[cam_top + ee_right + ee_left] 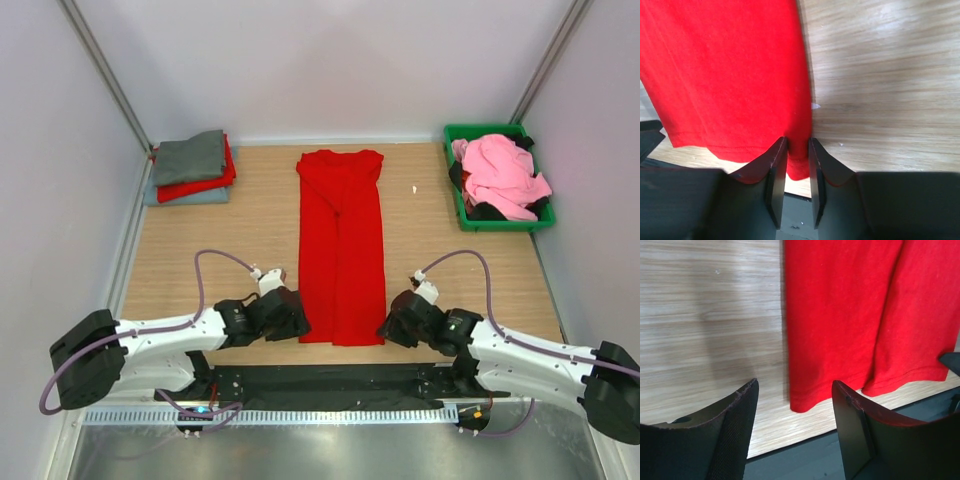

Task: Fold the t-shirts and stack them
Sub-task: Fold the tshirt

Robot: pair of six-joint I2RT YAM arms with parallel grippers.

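left side first: your left gripper (795,384) sits at the near left corner of the red t-shirt (341,250), fingers (742,405) spread wide, hem corner flat on the table (230,250) between them, nothing held. over on the right, your right gripper (797,142) has its jaws still slightly open, closing around the near right hem corner. the shirt lies as a long narrow strip down the middle of the table, collar end far. far left, a folded stack (192,168): grey on top, red, blue-grey below. far right, the green bin (505,227) holds a pink shirt (500,175) over dark cloth.
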